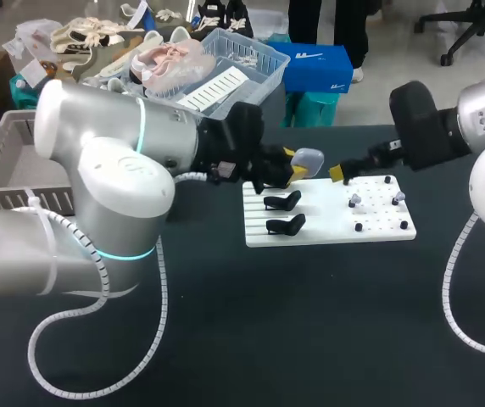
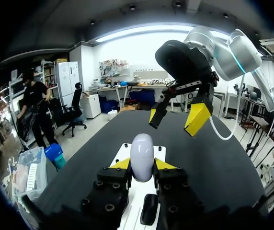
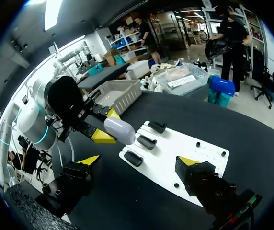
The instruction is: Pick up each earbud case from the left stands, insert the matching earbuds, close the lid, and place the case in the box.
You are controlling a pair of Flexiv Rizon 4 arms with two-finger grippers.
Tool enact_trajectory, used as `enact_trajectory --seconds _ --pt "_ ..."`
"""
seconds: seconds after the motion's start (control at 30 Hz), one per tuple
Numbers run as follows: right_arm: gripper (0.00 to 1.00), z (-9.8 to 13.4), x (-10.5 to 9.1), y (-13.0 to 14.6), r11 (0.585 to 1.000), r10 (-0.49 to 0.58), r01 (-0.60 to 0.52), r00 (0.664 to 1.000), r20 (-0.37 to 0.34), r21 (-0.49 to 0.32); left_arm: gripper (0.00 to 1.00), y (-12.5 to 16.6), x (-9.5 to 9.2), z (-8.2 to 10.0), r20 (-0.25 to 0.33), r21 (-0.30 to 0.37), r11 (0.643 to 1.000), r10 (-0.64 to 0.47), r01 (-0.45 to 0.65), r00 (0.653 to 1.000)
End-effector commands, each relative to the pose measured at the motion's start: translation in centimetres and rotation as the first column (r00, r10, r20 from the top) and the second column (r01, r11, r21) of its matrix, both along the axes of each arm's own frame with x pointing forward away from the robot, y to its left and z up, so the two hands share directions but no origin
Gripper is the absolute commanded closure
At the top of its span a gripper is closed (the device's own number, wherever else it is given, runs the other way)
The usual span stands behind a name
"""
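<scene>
My left gripper (image 1: 298, 164) is shut on a pale, rounded earbud case (image 1: 309, 158), lid closed, held above the far left corner of the white board (image 1: 327, 231). In the left wrist view the case (image 2: 142, 157) stands upright between the yellow tips. My right gripper (image 1: 342, 172) hangs open just right of the case, facing it; its wide-spread fingers (image 2: 197, 117) do not touch it. Three black stands (image 1: 282, 201) show on the board's left half. Small earbuds (image 1: 354, 200) sit on pegs on its right half. In the right wrist view the case (image 3: 119, 130) is ahead of my open right gripper (image 3: 138, 161).
A grey slatted crate (image 1: 9, 157) stands at the table's left edge behind my left arm. A white basket (image 1: 251, 59) with shoes sits at the back. My left arm's white cable (image 1: 153, 339) loops over the dark tabletop in front.
</scene>
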State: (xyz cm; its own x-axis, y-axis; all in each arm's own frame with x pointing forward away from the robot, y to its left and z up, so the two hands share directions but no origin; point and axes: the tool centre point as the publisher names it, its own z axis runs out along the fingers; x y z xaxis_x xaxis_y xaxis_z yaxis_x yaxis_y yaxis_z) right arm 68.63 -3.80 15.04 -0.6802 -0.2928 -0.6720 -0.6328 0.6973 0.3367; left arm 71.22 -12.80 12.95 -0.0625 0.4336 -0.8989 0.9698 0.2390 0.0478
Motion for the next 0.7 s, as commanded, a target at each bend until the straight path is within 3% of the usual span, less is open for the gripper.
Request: enact_trajectory --seconds 0.03,0.7 --pt "0.00 0.0 0.7 0.9 0.997 0.067 -0.066 0.997 -0.025 0.051 1.00 -0.2 0.0 0.0 0.004 -0.004 1.000 0.004 -0.004 1.000" --pt "0.00 -0.7 1.4 1.8 0.995 0.072 -0.070 0.997 -0.021 0.070 1.00 0.4 -0.8 0.9 0.006 -0.031 0.999 -0.018 0.018 1.000"
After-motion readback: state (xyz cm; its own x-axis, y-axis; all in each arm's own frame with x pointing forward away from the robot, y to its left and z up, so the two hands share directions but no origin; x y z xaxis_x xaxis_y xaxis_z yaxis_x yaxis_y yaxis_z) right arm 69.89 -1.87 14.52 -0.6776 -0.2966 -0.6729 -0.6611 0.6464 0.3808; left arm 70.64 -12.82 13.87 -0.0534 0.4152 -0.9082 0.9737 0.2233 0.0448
